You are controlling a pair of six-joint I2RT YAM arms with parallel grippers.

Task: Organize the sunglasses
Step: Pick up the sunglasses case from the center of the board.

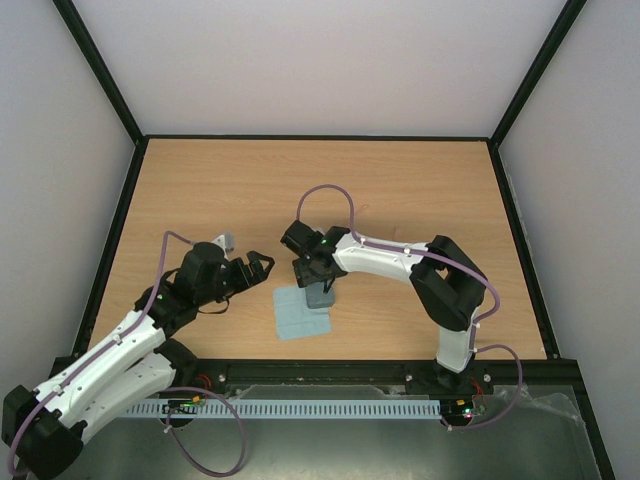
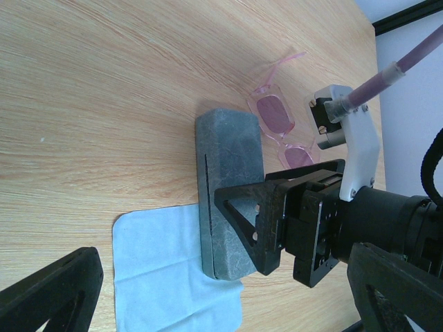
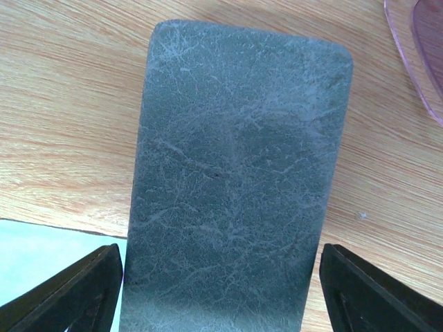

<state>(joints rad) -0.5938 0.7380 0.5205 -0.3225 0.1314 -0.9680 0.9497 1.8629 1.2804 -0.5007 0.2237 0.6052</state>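
The sunglasses (image 2: 280, 119), with a thin pink frame and pinkish lenses, lie open on the wood just beyond the grey-blue case (image 2: 228, 187). One lens edge shows in the right wrist view (image 3: 423, 48). In the top view they are hidden under the right arm. The case (image 3: 235, 173) lies shut, its near end on the light blue cloth (image 2: 166, 277). My right gripper (image 3: 221, 297) is open and low over the case, one finger (image 3: 69, 297) on each side. My left gripper (image 1: 258, 270) is open and empty, left of the case and facing it.
The wooden table (image 1: 420, 190) is walled at the back and both sides by black rails. The cloth (image 1: 300, 312) lies near the front edge. The right arm (image 1: 440, 280) reaches in from the front right.
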